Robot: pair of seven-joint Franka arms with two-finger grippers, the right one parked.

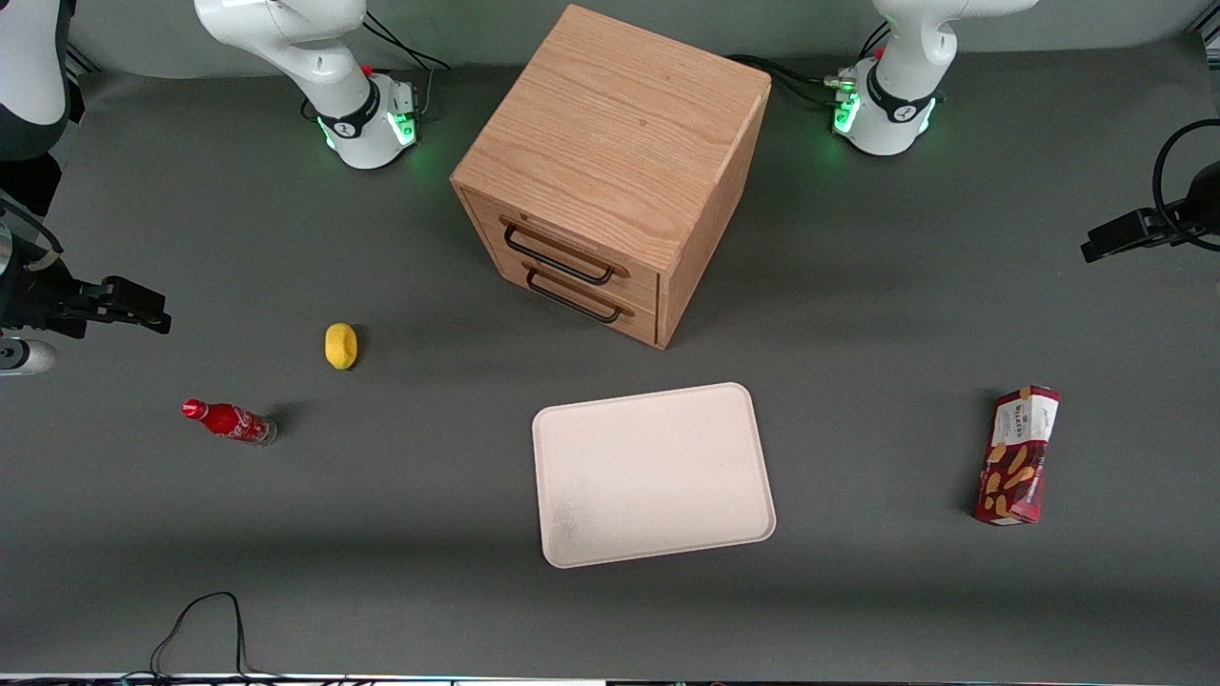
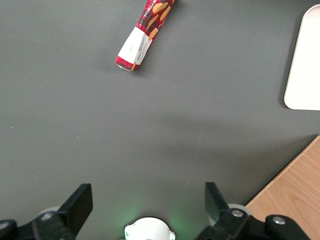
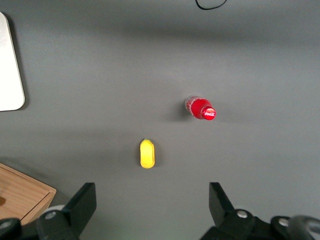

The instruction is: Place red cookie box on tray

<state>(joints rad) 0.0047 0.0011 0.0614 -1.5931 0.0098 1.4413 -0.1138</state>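
Note:
The red cookie box (image 1: pixel 1018 455) lies flat on the grey table toward the working arm's end, its white end panel pointing away from the front camera. It also shows in the left wrist view (image 2: pixel 145 32). The cream-white tray (image 1: pixel 653 474) lies mid-table, nearer the front camera than the cabinet, with nothing on it; its rim shows in the left wrist view (image 2: pixel 306 60). My left gripper (image 1: pixel 1093 250) hangs high above the table, farther from the front camera than the box and well apart from it. In the left wrist view it (image 2: pixel 147 200) is open and empty.
A wooden two-drawer cabinet (image 1: pixel 610 171) stands mid-table, farther from the front camera than the tray; its corner shows in the left wrist view (image 2: pixel 295 192). A yellow lemon (image 1: pixel 340 345) and a small red soda bottle (image 1: pixel 229 421) lie toward the parked arm's end.

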